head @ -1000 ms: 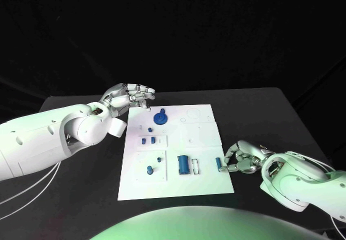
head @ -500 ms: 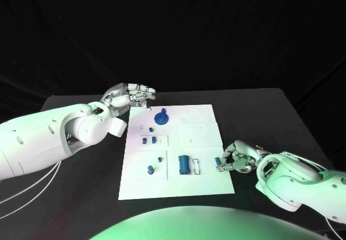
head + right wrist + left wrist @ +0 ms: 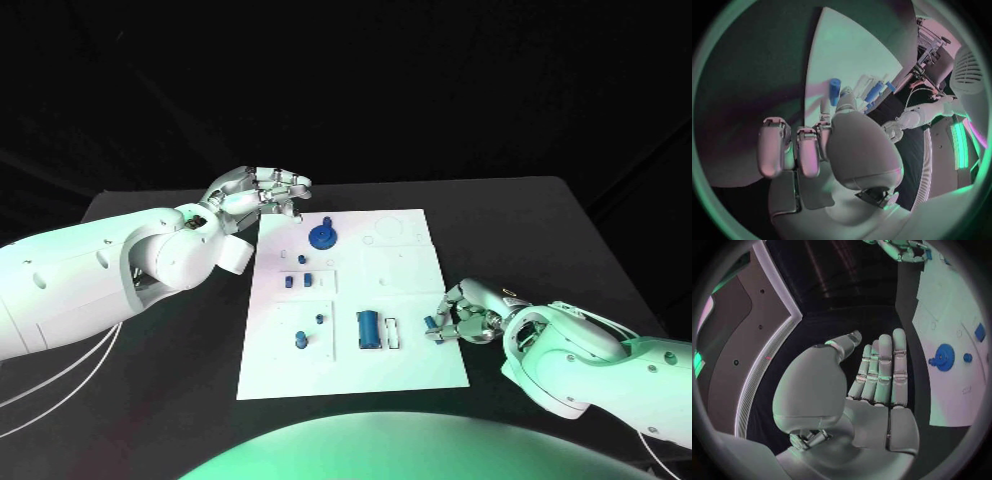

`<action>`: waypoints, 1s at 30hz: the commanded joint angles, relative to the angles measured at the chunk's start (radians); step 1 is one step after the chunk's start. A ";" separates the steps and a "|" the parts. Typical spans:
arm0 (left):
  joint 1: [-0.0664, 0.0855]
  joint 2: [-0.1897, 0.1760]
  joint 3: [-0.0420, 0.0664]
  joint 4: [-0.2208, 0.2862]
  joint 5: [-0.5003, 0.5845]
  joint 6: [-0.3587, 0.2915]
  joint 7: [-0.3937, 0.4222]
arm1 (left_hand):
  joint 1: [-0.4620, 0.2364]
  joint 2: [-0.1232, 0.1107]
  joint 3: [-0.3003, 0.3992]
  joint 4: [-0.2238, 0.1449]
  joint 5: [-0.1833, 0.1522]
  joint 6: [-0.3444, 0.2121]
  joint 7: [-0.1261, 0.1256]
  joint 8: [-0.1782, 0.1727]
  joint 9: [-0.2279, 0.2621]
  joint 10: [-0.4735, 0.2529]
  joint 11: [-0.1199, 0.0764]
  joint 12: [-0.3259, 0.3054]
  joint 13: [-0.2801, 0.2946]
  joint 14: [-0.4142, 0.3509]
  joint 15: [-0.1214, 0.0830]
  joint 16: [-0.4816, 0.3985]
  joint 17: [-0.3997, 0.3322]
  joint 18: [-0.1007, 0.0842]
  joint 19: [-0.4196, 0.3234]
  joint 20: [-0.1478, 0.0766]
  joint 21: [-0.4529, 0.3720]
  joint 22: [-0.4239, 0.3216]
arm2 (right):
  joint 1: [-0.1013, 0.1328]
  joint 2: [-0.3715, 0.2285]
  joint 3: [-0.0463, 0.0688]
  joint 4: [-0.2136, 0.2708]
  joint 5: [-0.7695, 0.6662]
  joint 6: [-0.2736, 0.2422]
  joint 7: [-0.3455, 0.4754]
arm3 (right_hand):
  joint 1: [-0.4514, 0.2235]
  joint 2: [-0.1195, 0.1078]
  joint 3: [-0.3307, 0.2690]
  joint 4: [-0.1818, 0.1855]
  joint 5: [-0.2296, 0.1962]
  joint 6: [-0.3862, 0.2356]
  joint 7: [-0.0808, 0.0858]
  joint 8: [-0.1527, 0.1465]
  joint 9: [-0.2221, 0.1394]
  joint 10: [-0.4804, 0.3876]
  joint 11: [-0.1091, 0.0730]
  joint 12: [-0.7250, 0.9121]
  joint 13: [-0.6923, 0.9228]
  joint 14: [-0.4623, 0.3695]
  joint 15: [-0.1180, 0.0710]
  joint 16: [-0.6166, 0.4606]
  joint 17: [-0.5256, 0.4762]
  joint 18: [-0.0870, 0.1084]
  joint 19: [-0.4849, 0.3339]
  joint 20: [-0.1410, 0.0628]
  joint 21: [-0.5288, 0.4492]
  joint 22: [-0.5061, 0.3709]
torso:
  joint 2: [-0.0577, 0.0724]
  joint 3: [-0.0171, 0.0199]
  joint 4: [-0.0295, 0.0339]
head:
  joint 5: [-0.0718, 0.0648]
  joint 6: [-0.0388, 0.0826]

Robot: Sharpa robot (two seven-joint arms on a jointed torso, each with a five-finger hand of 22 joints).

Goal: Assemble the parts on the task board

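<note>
The white task board (image 3: 411, 262) lies in the middle of the table. A round blue part (image 3: 320, 236) stands near its far end, and a larger blue block (image 3: 368, 328) near its front. Several small blue parts (image 3: 300, 340) sit along its left side. My right hand (image 3: 473, 318) is at the board's right edge and pinches a small blue peg (image 3: 433, 322) aslant between thumb and finger. The peg (image 3: 834, 91) stands out above the board (image 3: 856, 55) in the right wrist view. My left hand (image 3: 268, 191) hovers by the board's far left corner, its fingers (image 3: 882, 367) straight, holding nothing.
The black table (image 3: 534, 230) reaches out on both sides of the board. My left forearm (image 3: 101, 275) crosses the table's left side. The round blue part (image 3: 944, 358) and the board (image 3: 954, 310) lie beside my left palm in the left wrist view.
My right hand has shifted a little to the left, carrying the peg further over the board's right edge. The left hand has stayed where it was.
</note>
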 commanded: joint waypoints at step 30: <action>0.001 -0.001 0.001 0.005 -0.015 0.014 0.004 | 0.004 0.009 -0.005 0.000 -0.002 -0.008 -0.001 0.007 0.002 -0.007 0.002 0.005 0.002 -0.007 -0.001 0.003 0.000 0.013 0.000 0.008 -0.006 -0.002 | -0.003 0.011 -0.003 0.015 -0.027 0.050 -0.046 | 0.181 0.070 0.107 0.014 0.009 0.044 -0.024 -0.012 0.003 0.038 -0.038 0.002 -0.079 0.092 -0.024 0.004 0.194 -0.015 0.033 -0.026 0.023 0.179 | -0.001 0.0002 -0.0007 | 0.002 0.000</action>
